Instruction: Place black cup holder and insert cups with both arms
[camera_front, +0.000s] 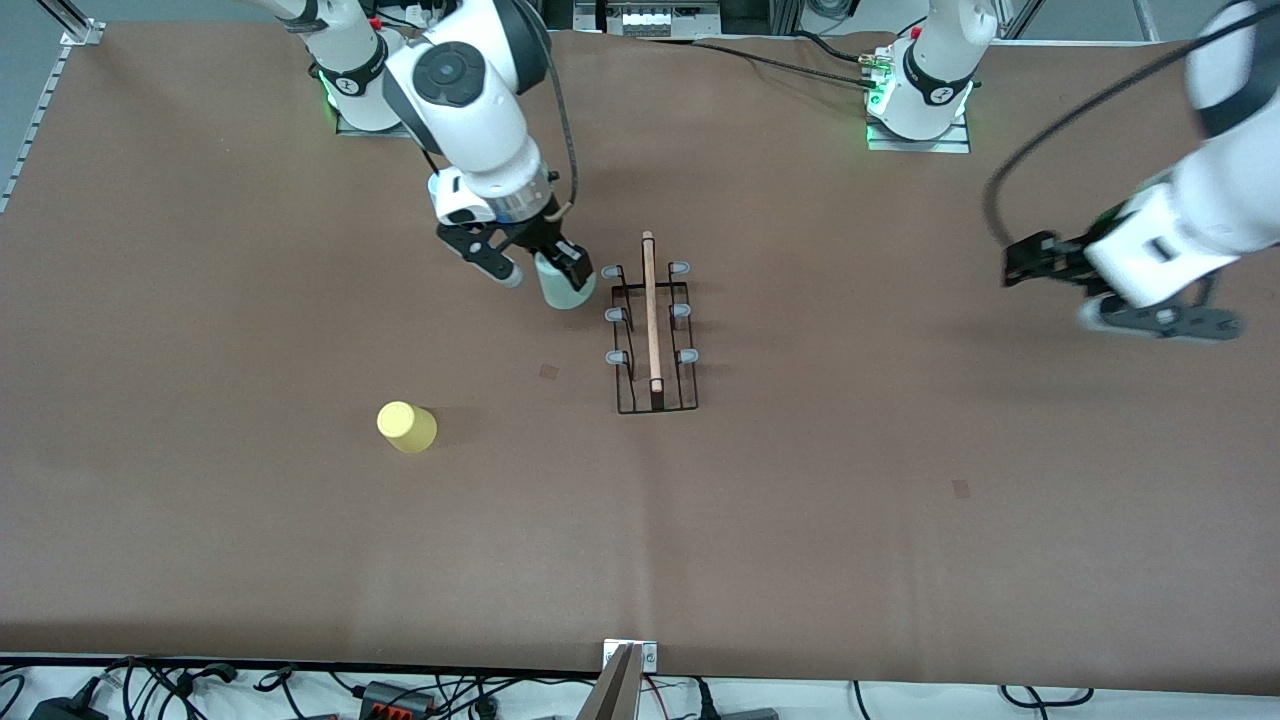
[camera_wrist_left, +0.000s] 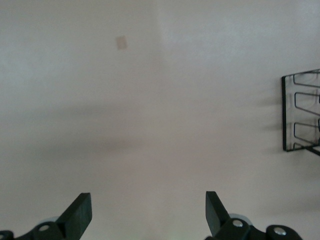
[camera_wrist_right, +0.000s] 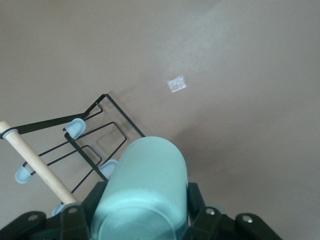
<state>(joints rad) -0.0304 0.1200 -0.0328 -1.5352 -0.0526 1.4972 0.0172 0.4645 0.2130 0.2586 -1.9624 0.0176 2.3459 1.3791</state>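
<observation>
Jaws of the right gripper clamp the mint cup beside the black cup holder; left gripper spread wide.

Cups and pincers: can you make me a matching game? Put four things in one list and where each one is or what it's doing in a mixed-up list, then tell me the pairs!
Things:
1. mint green cup
2. yellow cup
3. left pincer
4. black cup holder

Places or states:
A. open, holding nothing, over bare table toward the left arm's end
B. standing on the table, all six pegs bare
C. gripped in the right pincer, beside the holder
D. alone on the table, nearer the front camera than the holder

Pairs: 1-C, 2-D, 3-A, 4-B
</observation>
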